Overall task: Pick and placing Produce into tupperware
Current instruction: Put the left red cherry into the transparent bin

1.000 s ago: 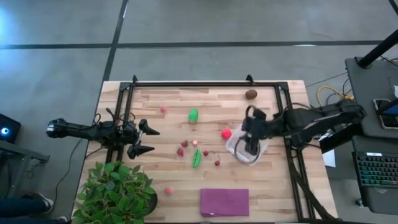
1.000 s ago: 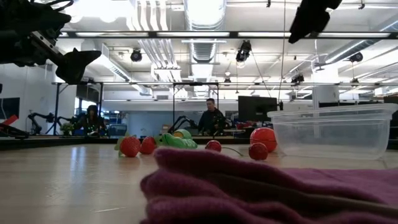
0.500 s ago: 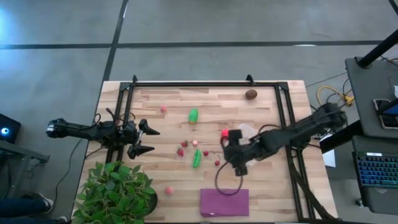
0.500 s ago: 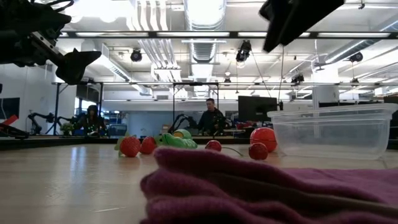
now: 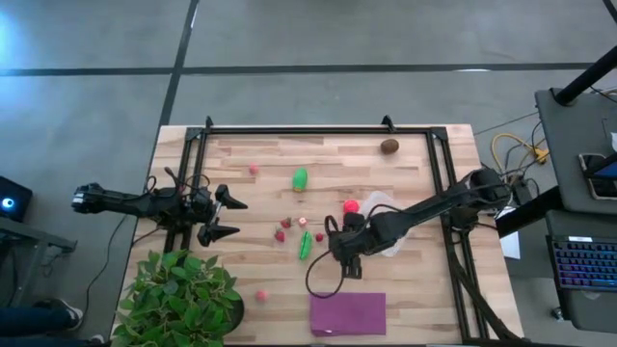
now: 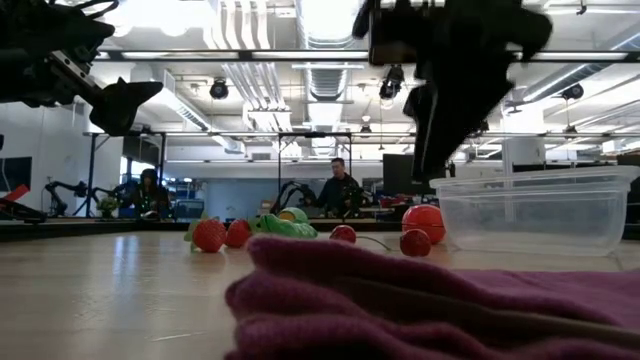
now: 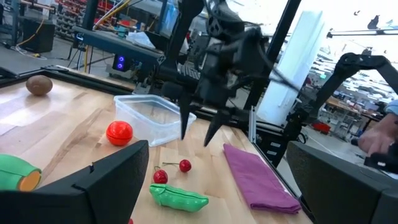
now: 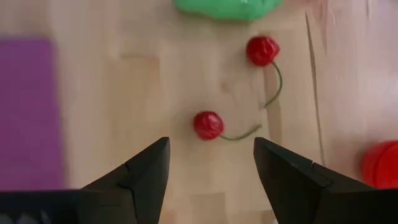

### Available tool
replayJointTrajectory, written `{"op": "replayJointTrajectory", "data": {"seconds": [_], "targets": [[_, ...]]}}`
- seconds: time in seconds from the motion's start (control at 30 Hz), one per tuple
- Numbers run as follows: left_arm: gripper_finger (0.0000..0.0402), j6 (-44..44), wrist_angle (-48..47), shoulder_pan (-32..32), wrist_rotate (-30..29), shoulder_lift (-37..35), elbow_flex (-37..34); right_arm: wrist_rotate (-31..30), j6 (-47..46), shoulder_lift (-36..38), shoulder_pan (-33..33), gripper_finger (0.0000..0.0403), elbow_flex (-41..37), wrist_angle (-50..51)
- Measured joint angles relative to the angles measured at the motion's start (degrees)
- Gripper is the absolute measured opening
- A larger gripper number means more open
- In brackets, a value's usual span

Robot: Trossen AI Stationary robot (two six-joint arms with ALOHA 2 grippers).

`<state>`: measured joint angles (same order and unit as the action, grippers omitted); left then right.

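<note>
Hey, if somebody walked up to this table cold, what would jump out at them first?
The right gripper hovers open over a pair of red cherries with separate green stems, near the table's middle. Just beyond sits the empty clear tupperware, with a red ball beside it. The left gripper waits open at the table's left edge, beside a leafy potted plant.

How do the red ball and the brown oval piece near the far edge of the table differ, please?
The red ball is bright red and round; the brown oval is dull brown and elongated. The red ball sits right beside the clear tupperware; the brown oval lies alone, far from it. Both rest on the table, outside the tupperware.
</note>
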<state>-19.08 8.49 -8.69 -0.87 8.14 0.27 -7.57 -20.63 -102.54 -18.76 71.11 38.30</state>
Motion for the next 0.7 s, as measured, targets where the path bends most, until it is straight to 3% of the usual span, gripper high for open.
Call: {"op": "replayJointTrajectory", "data": {"seconds": [0.3, 0.7], "targets": [[0.0367, 0.0, 0.0, 0.0, 0.0, 0.0, 0.0, 0.1, 9.7, -4.5, 0.4, 0.0224, 0.3, -0.3], [0.0367, 0.0, 0.0, 0.0, 0.0, 0.0, 0.0, 0.0, 10.5, -8.1, 1.9, 0.0224, 0.2, -2.2]]}}
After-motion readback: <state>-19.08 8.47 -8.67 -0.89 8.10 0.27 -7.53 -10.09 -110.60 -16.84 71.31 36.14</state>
